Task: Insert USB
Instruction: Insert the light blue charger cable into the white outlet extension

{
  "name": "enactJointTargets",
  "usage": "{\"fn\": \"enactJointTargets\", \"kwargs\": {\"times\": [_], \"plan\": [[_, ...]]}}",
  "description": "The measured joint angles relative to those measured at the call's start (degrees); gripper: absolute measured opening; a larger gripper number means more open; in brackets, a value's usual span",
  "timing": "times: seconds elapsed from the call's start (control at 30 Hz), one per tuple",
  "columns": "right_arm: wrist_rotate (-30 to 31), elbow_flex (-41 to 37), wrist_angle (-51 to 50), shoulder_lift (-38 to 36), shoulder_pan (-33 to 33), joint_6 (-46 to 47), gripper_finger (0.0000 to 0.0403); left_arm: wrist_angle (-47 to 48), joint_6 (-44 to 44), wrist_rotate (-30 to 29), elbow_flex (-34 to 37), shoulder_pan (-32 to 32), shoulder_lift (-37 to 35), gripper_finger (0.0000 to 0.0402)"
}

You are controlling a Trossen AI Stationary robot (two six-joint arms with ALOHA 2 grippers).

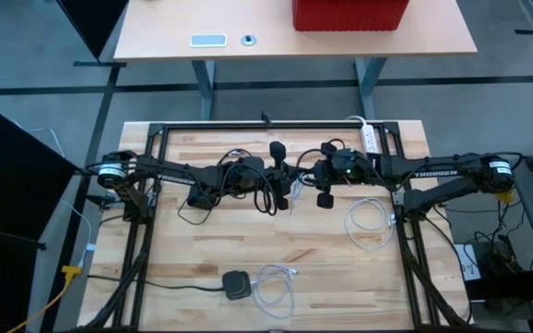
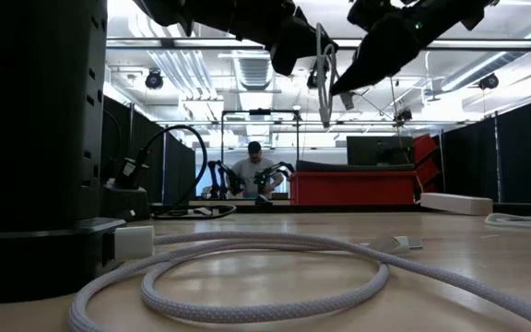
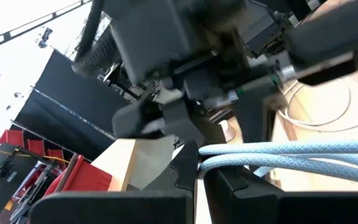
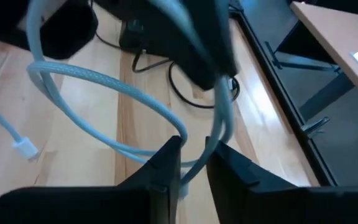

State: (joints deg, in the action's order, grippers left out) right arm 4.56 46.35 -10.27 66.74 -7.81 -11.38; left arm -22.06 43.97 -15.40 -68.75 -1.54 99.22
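Observation:
A pale braided USB cable (image 4: pixel 92 84) hangs in a loop between my two grippers, high above the wooden table (image 1: pixel 202 240). My left gripper (image 1: pixel 285 178) and my right gripper (image 1: pixel 315 178) meet tip to tip over the table's middle, the left shut on the cable, the right still closing on it. The loop also shows in the low view as a cable loop (image 2: pixel 324 78) under the two hands. A white plug end (image 4: pixel 25 147) shows below the loop; whether it hangs or lies on the wood I cannot tell. My left gripper holds two cable strands (image 3: pixel 272 155) that lie side by side across its fingers. The fingers come nearly level from the table's left. The cable is lifted clear of the table. My right gripper is closing on one cable strand (image 4: pixel 194 163) between its two fingers (image 4: pixel 166 168), which slant down from the table's right. The strand runs up to the left gripper's finger (image 4: pixel 210 43), and the loop hangs slack beside it, clear of the table.
A black charger block (image 1: pixel 237 284) with a coiled white cable (image 1: pixel 274 285) lies near the front edge; its plug (image 2: pixel 404 243) rests on the wood. Another white coil (image 1: pixel 368 224) lies at right. A power strip (image 1: pixel 370 139) sits at the far edge.

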Motion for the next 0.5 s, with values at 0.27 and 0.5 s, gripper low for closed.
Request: {"fn": "enactJointTargets", "kwargs": {"times": [0.27,0.5], "plan": [[-0.01,0.0,-1.15,-0.41,-0.09,5.46,0.0041,0.04,0.27,-0.07,0.0,0.0,0.0,0.0001],[-0.02,0.0,-1.39,0.11,-0.35,9.02,0.0041,-0.03,0.3,-0.07,0.0,0.0,0.0,0.0001]]}}
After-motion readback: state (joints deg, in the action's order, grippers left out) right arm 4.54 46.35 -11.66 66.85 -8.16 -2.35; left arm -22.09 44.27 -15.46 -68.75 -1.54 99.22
